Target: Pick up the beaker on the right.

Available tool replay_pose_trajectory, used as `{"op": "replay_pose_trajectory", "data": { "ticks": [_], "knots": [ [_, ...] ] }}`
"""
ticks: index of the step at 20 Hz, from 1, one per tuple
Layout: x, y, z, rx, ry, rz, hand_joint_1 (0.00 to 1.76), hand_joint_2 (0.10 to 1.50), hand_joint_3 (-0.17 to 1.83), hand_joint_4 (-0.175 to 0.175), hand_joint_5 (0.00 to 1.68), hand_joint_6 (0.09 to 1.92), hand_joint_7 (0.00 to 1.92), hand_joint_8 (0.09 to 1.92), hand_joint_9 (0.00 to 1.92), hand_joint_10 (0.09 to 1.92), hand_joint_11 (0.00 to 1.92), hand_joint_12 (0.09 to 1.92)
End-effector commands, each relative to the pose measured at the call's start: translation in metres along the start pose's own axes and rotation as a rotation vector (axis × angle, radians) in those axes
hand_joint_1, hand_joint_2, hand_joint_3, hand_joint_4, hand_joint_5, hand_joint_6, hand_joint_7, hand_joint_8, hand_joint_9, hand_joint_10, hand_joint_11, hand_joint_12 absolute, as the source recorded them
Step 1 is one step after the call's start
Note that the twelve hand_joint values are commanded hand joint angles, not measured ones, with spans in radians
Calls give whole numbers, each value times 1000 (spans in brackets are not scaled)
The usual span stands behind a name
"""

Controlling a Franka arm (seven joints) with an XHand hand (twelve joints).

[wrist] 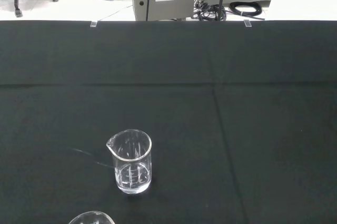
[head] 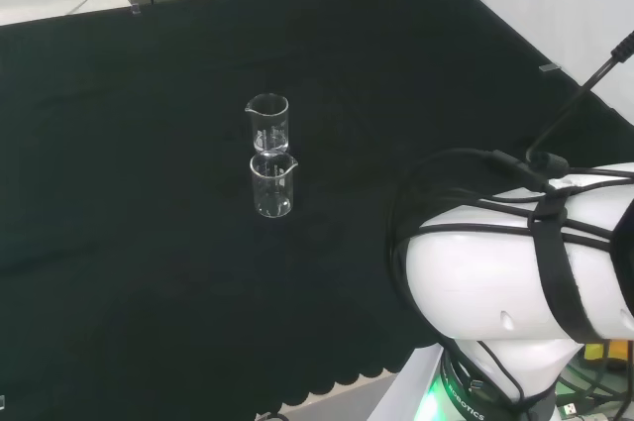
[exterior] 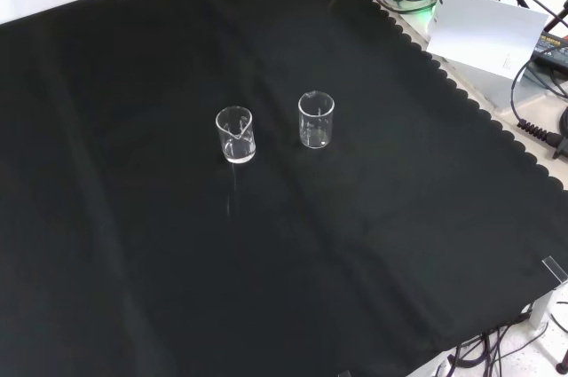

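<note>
Beakers upright on black cloth (exterior: 133, 244), right beaker (exterior: 316, 120) apart from left beaker (exterior: 235, 135); hand's state impossible to tell

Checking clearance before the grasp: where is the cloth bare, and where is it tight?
Two clear beakers stand mid-cloth. In the front view the left beaker and right beaker are apart, with a narrow strip between them. The black cloth is bare all around them, out to its edges.

Bench under black cloth (exterior: 133, 244). I count two clear beakers upright on it: left beaker (exterior: 235, 135), right beaker (exterior: 316, 120), near, apart.
</note>
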State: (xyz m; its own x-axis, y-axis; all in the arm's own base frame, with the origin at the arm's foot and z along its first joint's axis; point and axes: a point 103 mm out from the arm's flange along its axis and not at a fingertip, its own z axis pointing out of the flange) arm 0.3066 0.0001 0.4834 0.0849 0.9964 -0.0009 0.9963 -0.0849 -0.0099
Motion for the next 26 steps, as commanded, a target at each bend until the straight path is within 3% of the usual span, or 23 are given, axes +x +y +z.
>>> {"op": "replay_pose_trajectory", "data": {
  "ticks": [1,4,13,19,22,26],
  "knots": [
    [0,0,0,-8,-9,2,29,1097,536,15,244,256,40,535,168,610,29,1275],
    [1,2,-1,-5,-11,2,2,1172,405,14,298,118,44,507,167,596,2,1325],
    [-7,6,9,16,-10,22,0,1188,370,14,317,87,55,502,174,594,0,1332],
    [-22,13,33,48,15,49,5,1196,343,14,334,87,62,494,177,590,0,1332],
    [-33,21,47,51,61,44,29,1186,326,14,343,87,83,498,195,594,0,1336],
    [-46,42,73,57,103,16,210,1098,277,11,388,87,202,539,299,625,12,1364]
  ]
}}
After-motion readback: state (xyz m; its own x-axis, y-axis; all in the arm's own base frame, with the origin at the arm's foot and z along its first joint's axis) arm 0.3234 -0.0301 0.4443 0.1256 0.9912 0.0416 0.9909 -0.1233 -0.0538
